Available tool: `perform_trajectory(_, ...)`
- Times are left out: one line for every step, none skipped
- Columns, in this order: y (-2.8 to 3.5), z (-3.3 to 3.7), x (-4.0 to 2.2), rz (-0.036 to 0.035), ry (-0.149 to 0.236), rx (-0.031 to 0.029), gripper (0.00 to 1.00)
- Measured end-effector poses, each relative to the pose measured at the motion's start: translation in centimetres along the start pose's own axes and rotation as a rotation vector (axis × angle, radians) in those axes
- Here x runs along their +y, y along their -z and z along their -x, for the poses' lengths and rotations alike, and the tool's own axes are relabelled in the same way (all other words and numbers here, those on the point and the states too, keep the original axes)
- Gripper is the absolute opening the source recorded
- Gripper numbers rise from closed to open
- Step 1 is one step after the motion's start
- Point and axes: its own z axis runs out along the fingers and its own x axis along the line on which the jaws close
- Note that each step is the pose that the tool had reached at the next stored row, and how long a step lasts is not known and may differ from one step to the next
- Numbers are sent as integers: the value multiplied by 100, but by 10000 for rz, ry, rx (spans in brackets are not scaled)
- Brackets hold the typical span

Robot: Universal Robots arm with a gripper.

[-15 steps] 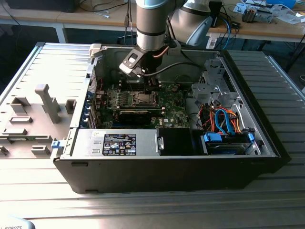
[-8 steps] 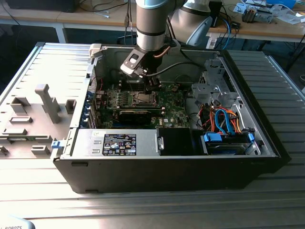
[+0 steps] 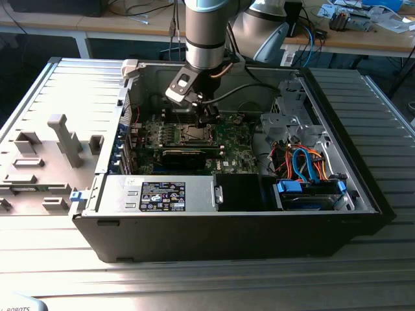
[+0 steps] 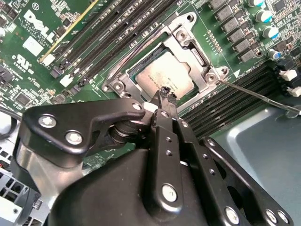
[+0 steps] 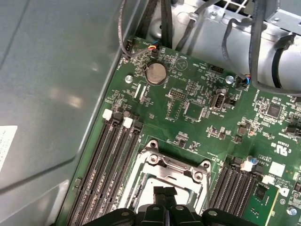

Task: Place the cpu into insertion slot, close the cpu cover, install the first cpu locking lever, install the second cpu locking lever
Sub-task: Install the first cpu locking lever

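Hand [image 4: 166, 95] pinched closed, over cpu [image 4: 164, 74]

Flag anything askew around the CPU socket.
One thin locking lever juts out loose from a corner of the cpu cover, across the black memory slots, instead of lying along the cover's edge. The cpu itself looks flat and square under it.
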Motion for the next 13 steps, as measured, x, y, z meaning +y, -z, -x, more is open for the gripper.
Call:
perform_trajectory(0, 0, 0, 1, 42, 0, 11)
perform_trajectory(0, 0, 0, 1, 97, 1, 11)
perform_trajectory(0, 0, 0, 2, 165, 2, 11)
perform_trajectory(0, 0, 0, 2, 211, 3, 11)
perform_trajectory(0, 0, 0, 2, 278, 4, 11)
perform_trajectory(0, 0, 0, 3, 328, 4, 11)
perform_trajectory(0, 0, 0, 4, 610, 7, 11)
perform_trajectory(0, 0, 0, 7, 1040, 12, 11)
perform_trajectory(0, 0, 0, 10, 1424, 17, 11)
perform_trajectory(0, 0, 0, 11, 1489, 17, 11)
perform_trajectory(0, 0, 0, 12, 1530, 18, 11)
perform_trajectory(0, 0, 0, 12, 1613, 19, 11)
perform_trajectory(0, 0, 0, 13, 1680, 20, 11)
